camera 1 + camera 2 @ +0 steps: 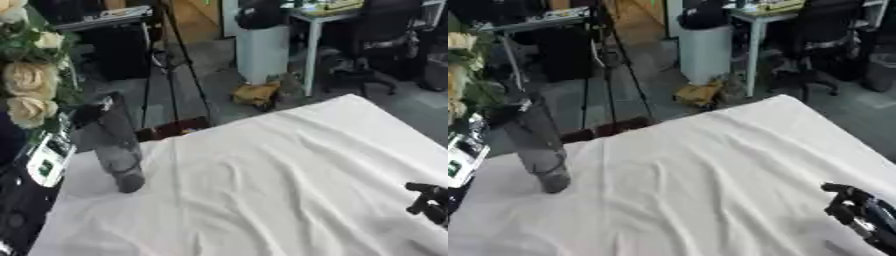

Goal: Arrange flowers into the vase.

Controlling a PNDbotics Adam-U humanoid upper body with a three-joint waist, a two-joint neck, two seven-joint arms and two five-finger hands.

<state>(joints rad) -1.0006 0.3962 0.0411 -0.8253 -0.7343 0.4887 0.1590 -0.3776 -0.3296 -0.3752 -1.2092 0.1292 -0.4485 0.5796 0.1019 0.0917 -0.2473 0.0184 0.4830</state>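
Tabletop (289,165) covered with a rumpled white cloth, lying askew in both views. Grey vase (118,150) standing near the far left corner of the cloth, leaning slightly, base on the cloth. Cream roses (29,92) with green leaves bunched above and to the left of the vase mouth; stems appear to run down to the left hand, not into the vase mouth. Right hand (859,210) seen at the lower right edge of the tabletop, black, well apart from the vase; fingers (840,191) bent and pointing toward the middle of the cloth, holding nothing, tips well above the cloth; no contact with the cloth. Left hand seen in both views; a dark shape with a white-and-green panel (48,157) at the left edge, beside the vase. Cloth between vase and right hand carrying only folds and creases. Beyond the tabletop: grey floor, black tripod (171,70) standing behind the vase, white bin (262,52) with a dark lid, office chair (381,40) at a desk, yellowish object (254,92) lying on the floor near the bin.
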